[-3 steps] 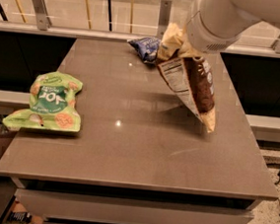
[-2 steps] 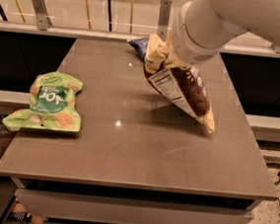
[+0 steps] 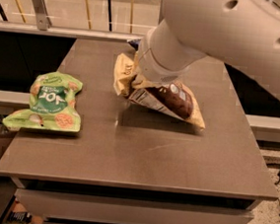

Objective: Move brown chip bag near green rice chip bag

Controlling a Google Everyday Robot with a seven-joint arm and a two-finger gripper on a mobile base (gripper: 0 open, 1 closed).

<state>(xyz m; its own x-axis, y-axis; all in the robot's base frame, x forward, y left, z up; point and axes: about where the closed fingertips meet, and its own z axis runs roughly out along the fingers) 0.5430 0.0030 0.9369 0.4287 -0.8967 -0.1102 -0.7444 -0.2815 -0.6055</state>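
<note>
Brown chip bag (image 3: 173, 100) is hanging tilted from your tool (image 3: 133, 78), right of the middle of the surface (image 3: 141, 153). Your tool is gripping the bag's crumpled cream-yellow upper end, closed tightly on the foil. The pale arm (image 3: 227, 28) is reaching down from the upper right and covering most of the tool itself.

The bag's upper end is sitting raised off the surface. Its lower right corner is pointing down and touching, or nearly touching, the surface, with a shadow lying beneath the bag. The dark brown face and part of a white label are showing toward you.

Compared with a moment ago, you are carrying the gripped end leftward, toward the green rice chip bag (image 3: 49, 100). The lower corner is staying almost where it was, so the bag is now lying flatter and more stretched out. The arm is also filling more of the view, and it is now hiding nearly all of the dark blue bag (image 3: 133, 43) at the far edge.

The green rice chip bag is lying flat at the left edge of the surface, unmoved. It is still well apart from the brown chip bag, with bare surface between them.
</note>
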